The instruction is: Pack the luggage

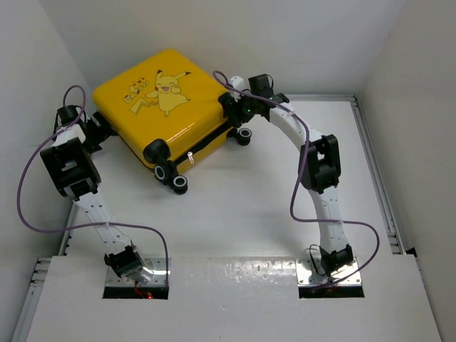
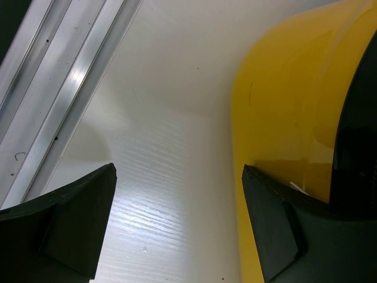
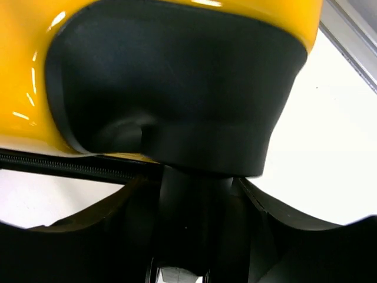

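One luggage (image 1: 160, 100), yellow, closed, lying flat at the far left of the surface (image 1: 256, 206), print upward. Left gripper (image 2: 179, 177): jaws wide, one finger just beside the shell. Right gripper (image 3: 191, 186): jaws flanking a black corner wheel mount (image 3: 177, 112), gripping it.

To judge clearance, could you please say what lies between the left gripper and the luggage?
Nothing; in the left wrist view the luggage sits right beside the left gripper.
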